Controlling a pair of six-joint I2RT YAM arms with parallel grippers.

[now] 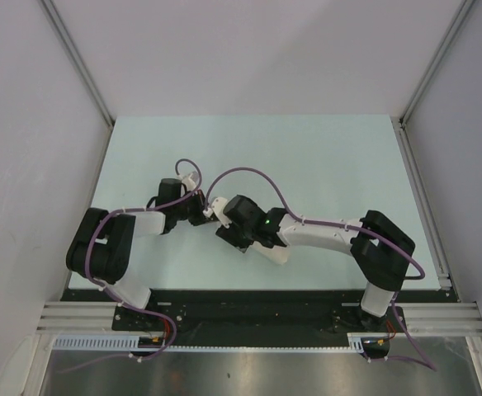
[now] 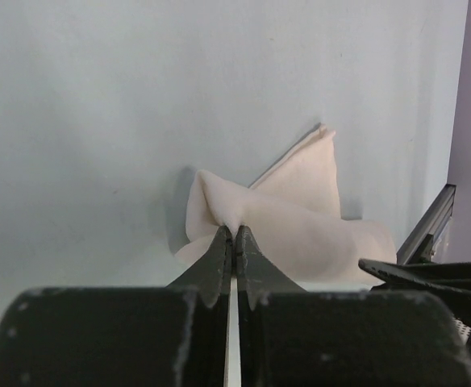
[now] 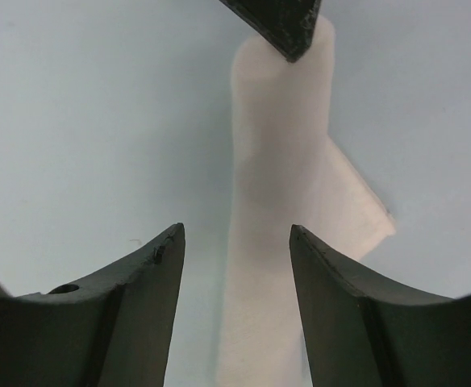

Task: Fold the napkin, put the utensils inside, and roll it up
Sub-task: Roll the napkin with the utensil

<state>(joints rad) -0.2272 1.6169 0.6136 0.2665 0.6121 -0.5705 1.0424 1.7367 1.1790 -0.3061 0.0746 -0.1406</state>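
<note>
Left pincer [image 2: 234,240] is clamped on a raised fold of the napkin [image 2: 300,218], while the right pincer [image 3: 235,234] is held apart over its rolled length, lying on the desk [image 2: 90,113]. Thin, limp cloth is judged best pinched at folded edges.

The left pincer [image 2: 234,235] is clamped shut on a raised fold of the napkin [image 2: 300,214]. The right pincer [image 3: 235,242] is held open over the napkin, faced toward the left one, with a finger on either side of the cloth. The left arm [image 1: 129,224] and the right arm [image 1: 323,235] are bent inward, and the wrists are set close together above the napkin.
</note>
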